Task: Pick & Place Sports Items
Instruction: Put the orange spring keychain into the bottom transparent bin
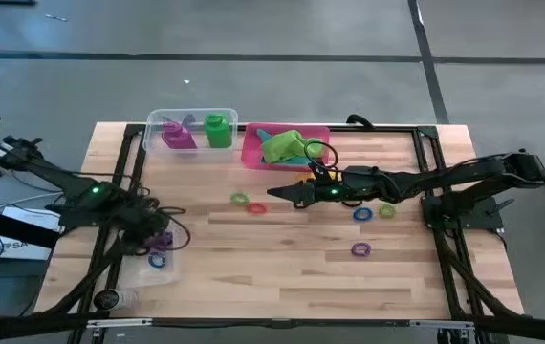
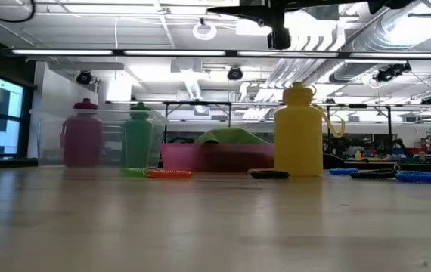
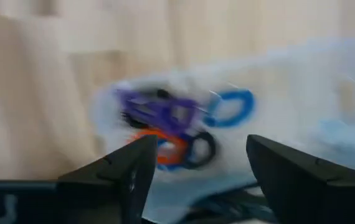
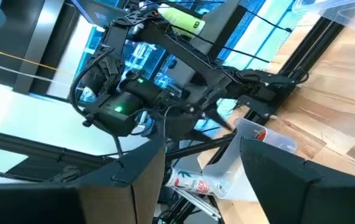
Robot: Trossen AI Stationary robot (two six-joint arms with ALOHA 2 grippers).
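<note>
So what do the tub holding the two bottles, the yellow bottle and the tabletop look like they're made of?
The tub looks like clear, thin plastic: the purple bottle and green bottle show through its wall. The yellow bottle seems opaque moulded plastic, smooth with a soft sheen. The tabletop looks like light wood in glued strips, with grain lines and a satin finish.

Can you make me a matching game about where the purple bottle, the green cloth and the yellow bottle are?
Things:
1. purple bottle
2. green cloth
3. yellow bottle

Places:
A. in the pink tray
B. standing upright on the bare table
C. in the clear tub beside a green bottle

Pairs: 1-C, 2-A, 3-B
</note>
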